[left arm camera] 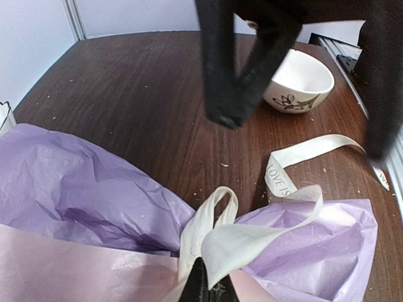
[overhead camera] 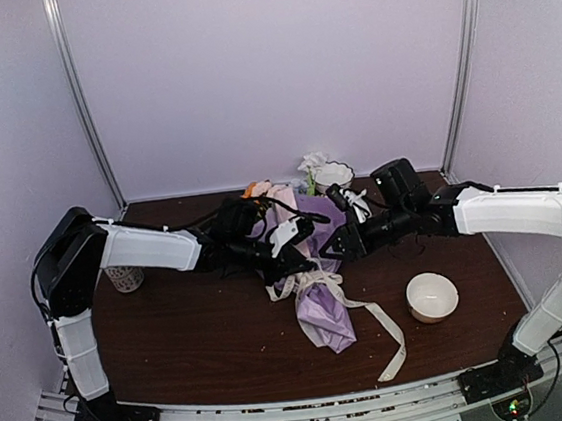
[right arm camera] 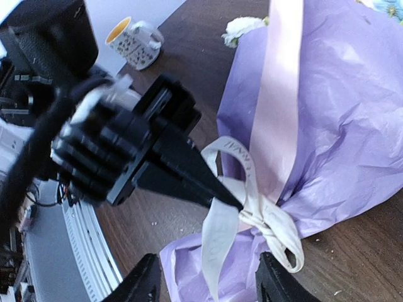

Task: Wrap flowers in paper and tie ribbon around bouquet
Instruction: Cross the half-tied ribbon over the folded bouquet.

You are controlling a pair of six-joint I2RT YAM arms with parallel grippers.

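From above, the bouquet lies mid-table, both arms meeting over its tied waist; the left wrist view shows the left gripper pinching the ribbon at the knot; the right wrist view shows the right gripper spread just above that knot.

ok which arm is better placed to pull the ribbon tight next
Probably left. The left gripper is shut on the ribbon at the knot around the bouquet, so it can pull; the right gripper hangs open, holding nothing.
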